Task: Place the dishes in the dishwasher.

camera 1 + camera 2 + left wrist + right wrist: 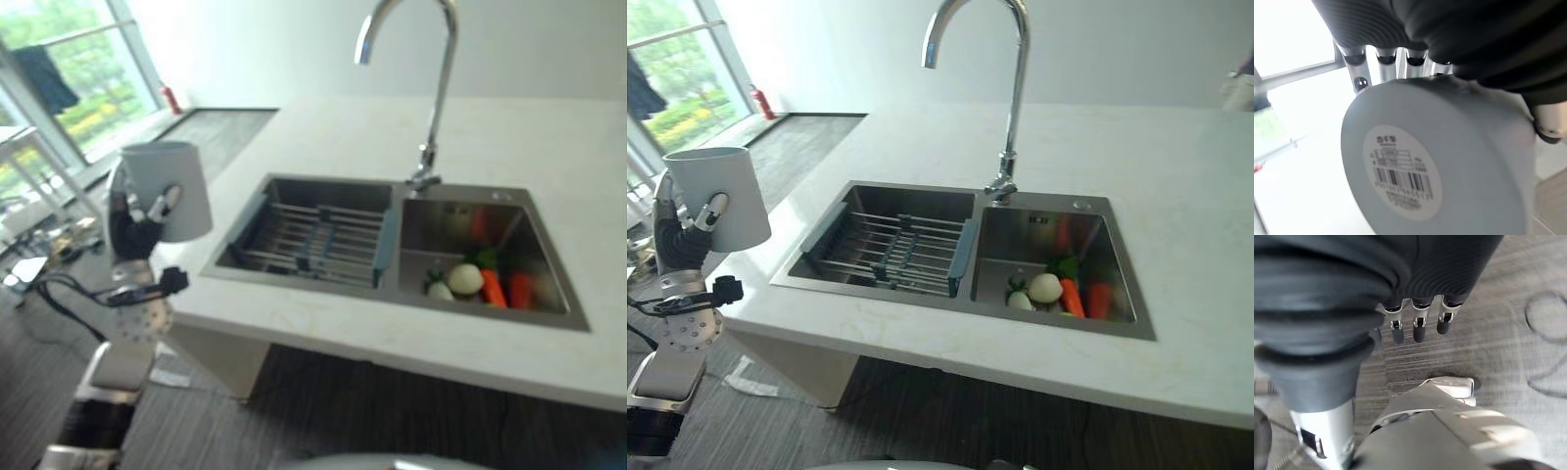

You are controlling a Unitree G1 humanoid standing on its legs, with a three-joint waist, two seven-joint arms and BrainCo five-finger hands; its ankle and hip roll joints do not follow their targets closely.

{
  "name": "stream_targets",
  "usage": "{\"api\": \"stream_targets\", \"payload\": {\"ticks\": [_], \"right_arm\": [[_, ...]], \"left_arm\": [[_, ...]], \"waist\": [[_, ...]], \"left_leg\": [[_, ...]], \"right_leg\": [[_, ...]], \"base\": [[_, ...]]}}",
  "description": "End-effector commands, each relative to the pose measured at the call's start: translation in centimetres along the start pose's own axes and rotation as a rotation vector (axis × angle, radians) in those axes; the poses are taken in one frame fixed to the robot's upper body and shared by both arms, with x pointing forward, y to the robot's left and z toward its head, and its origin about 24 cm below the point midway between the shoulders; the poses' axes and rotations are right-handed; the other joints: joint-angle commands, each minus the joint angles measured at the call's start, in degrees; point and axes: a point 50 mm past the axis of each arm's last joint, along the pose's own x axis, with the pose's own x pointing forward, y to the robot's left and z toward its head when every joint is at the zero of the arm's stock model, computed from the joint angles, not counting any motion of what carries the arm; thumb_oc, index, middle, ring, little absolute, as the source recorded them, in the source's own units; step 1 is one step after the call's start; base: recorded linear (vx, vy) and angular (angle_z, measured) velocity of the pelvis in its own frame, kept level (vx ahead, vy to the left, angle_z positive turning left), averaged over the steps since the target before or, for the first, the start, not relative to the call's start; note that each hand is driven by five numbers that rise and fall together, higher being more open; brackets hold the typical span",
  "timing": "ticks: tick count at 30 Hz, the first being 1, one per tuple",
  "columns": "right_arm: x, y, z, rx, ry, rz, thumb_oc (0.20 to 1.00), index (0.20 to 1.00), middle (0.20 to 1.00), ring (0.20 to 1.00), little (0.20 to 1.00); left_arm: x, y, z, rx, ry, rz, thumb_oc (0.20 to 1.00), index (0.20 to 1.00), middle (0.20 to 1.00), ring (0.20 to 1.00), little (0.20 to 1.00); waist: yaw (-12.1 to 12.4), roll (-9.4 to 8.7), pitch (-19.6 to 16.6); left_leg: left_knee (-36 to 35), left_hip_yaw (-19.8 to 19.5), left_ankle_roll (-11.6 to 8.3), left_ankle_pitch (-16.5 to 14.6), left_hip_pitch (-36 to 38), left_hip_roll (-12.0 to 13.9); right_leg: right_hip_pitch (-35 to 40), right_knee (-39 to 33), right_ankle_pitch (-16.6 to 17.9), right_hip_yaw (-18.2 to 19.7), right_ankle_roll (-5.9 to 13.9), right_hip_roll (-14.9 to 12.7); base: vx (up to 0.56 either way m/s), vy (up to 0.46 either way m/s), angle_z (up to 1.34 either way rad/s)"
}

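**Me:** Left wrist view is showing my left hand (pixel 1459 44) wrapped around the white cup (pixel 1449 161), fingers (pixel 1382 68) curled along its wall and thumb pressing the other side, its labelled base facing the camera. I'm holding it in the air off the left edge of the countertop (pixel 1176 196), beyond the sink's end.

**Partner:** What's worrying you?

**Me:** The wall looks smooth and the cup is riding tilted, so I'm judging it could slide out of my fingers if I swing fast, and there's only floor beneath. I could also be clipping the counter's edge when lowering it.

**Partner:** And your other hand?

**Me:** My right hand (pixel 1418 325) is hanging over the floor, fingers relaxed and carrying nothing.

**Partner:** Anything else around?

**Me:** The sink (pixel 950 188) is holding a drying rack (pixel 896 253) in its left basin and vegetables (pixel 1058 289) in the right, with the faucet (pixel 1011 98) rising behind.
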Motion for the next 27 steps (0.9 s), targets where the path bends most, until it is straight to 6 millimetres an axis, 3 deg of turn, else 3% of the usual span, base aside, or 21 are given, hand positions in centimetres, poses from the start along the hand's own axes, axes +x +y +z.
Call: {"api": "stream_targets", "payload": {"ticks": [1, 3, 6, 7, 9, 10, 11, 13, 15, 18, 20, 24, 25, 27], "right_arm": [[0.5, 3.4, 2.9, -0.041, -0.054, 0.118, 1.000, 1.000, 1.000, 1.000, 1.000], [0.5, 3.7, 3.9, -0.024, -0.075, 0.115, 1.000, 1.000, 1.000, 1.000, 1.000], [0.5, 3.6, 4.4, -0.023, -0.093, 0.108, 1.000, 1.000, 1.000, 1.000, 1.000], [0.5, 3.6, 4.4, -0.025, -0.095, 0.107, 1.000, 1.000, 1.000, 1.000, 1.000], [0.5, 3.4, 4.3, -0.016, -0.102, 0.099, 1.000, 1.000, 1.000, 1.000, 1.000], [0.4, 3.4, 3.9, -0.032, -0.103, 0.104, 1.000, 1.000, 1.000, 1.000, 1.000], [0.4, 3.7, 3.7, -0.040, -0.106, 0.102, 1.000, 1.000, 1.000, 1.000, 1.000], [0.5, 4.3, 3.9, -0.028, -0.114, 0.113, 1.000, 1.000, 1.000, 1.000, 1.000], [0.4, 5.0, 4.5, -0.024, -0.134, 0.126, 1.000, 1.000, 1.000, 1.000, 1.000], [0.3, 5.8, 6.1, 0.056, -0.200, 0.160, 1.000, 1.000, 1.000, 1.000, 1.000], [0.2, 5.1, 6.2, 0.157, -0.214, 0.186, 1.000, 1.000, 1.000, 1.000, 1.000], [0.1, 2.9, 4.9, 0.209, -0.187, 0.176, 1.000, 1.000, 1.000, 1.000, 1.000], [0.1, 1.5, 3.9, 0.210, -0.141, 0.146, 1.000, 1.000, 1.000, 1.000, 1.000], [0.1, 1.1, 3.6, 0.176, -0.107, 0.134, 1.000, 1.000, 1.000, 1.000, 1.000]], "left_arm": [[2.8, 2.4, 4.7, -0.106, -0.281, 0.138, 0.200, 0.200, 0.200, 0.200, 0.200], [2.9, 2.0, 4.7, -0.131, -0.287, 0.126, 0.200, 0.200, 0.200, 0.200, 0.200], [2.7, 0.5, 4.9, -0.165, -0.296, 0.122, 0.200, 0.200, 0.200, 0.200, 0.200], [2.6, 0.3, 5.1, -0.175, -0.301, 0.119, 0.200, 0.200, 0.200, 0.200, 0.200], [2.5, 0.1, 5.2, -0.195, -0.298, 0.110, 0.200, 0.200, 0.200, 0.200, 0.200], [2.6, -0.2, 5.2, -0.205, -0.291, 0.097, 0.200, 0.200, 0.200, 0.200, 0.200], [2.6, -0.3, 5.2, -0.212, -0.287, 0.072, 0.200, 0.200, 0.200, 0.200, 0.200], [2.4, -0.1, 5.4, -0.203, -0.291, 0.051, 0.200, 0.200, 0.200, 0.200, 0.200], [2.3, 0.5, 5.5, -0.195, -0.299, 0.026, 0.200, 0.200, 0.200, 0.200, 0.200], [2.4, 0.8, 5.8, -0.201, -0.318, -0.021, 0.200, 0.200, 0.200, 0.200, 0.200], [2.2, -0.6, 6.3, -0.242, -0.348, -0.091, 0.200, 0.200, 0.200, 0.200, 0.200], [2.5, -3.3, 7.0, -0.301, -0.352, -0.173, 0.200, 0.200, 0.200, 0.200, 0.200], [2.6, -4.3, 7.1, -0.318, -0.322, -0.208, 0.200, 0.200, 0.200, 0.200, 0.200], [2.5, -4.8, 6.9, -0.297, -0.305, -0.214, 0.200, 0.200, 0.200, 0.200, 0.200]], "waist": [[0.29, 1.40, 3.92], [0.31, 1.06, 4.70], [-0.54, -1.28, 5.42], [-0.81, -1.42, 5.11], [-1.44, -0.72, 4.33], [-1.90, 0.02, 3.66], [-1.99, 0.32, 3.09], [-0.68, 0.08, 2.72], [1.14, -0.29, 2.63], [2.93, -0.55, 3.03], [-0.02, -0.59, 4.01], [-3.38, -2.78, 3.23], [-4.88, -3.86, 2.36], [-4.53, -4.31, 2.47]], "left_leg": [[8.95, -1.81, -3.46, -0.11, -8.55, 3.31], [8.95, 2.05, -2.77, -0.47, -7.25, 2.70], [8.95, 9.97, 0.65, 1.08, -0.40, -1.49], [8.95, 10.25, 0.35, 0.32, 2.67, -2.06], [8.95, 13.23, 0.03, 0.27, 5.24, -0.97], [8.95, 14.08, 0.19, -1.20, 5.30, -0.63], [8.95, 14.49, 1.69, -6.61, 5.33, -2.02], [8.95, 12.50, 3.34, -10.75, 5.07, -5.18], [8.95, 11.67, 4.31, -12.19, 4.97, -6.91], [8.95, 10.00, 6.58, -12.90, 4.45, -8.50], [8.95, 4.30, 8.61, -10.59, 2.83, -9.60], [8.95, -3.23, 9.37, -10.13, 1.16, -12.38], [8.95, -5.93, 9.15, -9.81, 0.33, -13.17], [8.95, -6.38, 8.55, -9.64, -0.21, -12.77]], "right_leg": [[6.62, -9.97, 3.57, -3.13, 4.26, -2.08], [7.23, -9.97, 3.48, -5.70, 4.19, -3.00], [7.00, -9.97, 4.90, -8.11, 3.19, -5.78], [7.52, -9.97, 3.99, -8.04, 3.03, -5.73], [7.57, -9.97, 4.51, -10.62, 3.06, -6.36], [7.59, -9.97, 5.02, -12.00, 3.70, -6.76], [7.45, -9.97, 6.63, -12.93, 5.35, -8.39], [7.06, -9.97, 8.76, -13.18, 7.84, -10.57], [7.31, -9.97, 11.03, -14.67, 9.42, -12.80], [8.86, -9.97, 13.26, -16.66, 9.19, -13.66], [7.37, -9.97, 11.67, -6.55, 6.39, -7.83], [5.16, -9.97, 9.05, 7.21, 5.92, -2.22], [2.91, -9.97, 9.80, 13.14, 6.07, 0.18], [3.47, -9.97, 9.00, 11.99, 5.34, 0.89]], "base": [[-0.31, -0.115, 1.04], [-0.22, -0.002, 1.71], [-0.21, 0.058, 1.55], [-0.17, 0.227, 1.65], [-0.18, 0.391, 1.22], [-0.25, 0.649, 1.80], [-0.21, 0.680, 1.38], [-0.16, 0.566, 1.83], [-0.12, 0.417, 1.09], [-0.12, 0.419, 0.57], [-0.09, 0.198, 1.16], [0.05, -0.067, 2.22], [0.12, -0.202, 2.09], [0.05, -0.243, 1.96]]}}
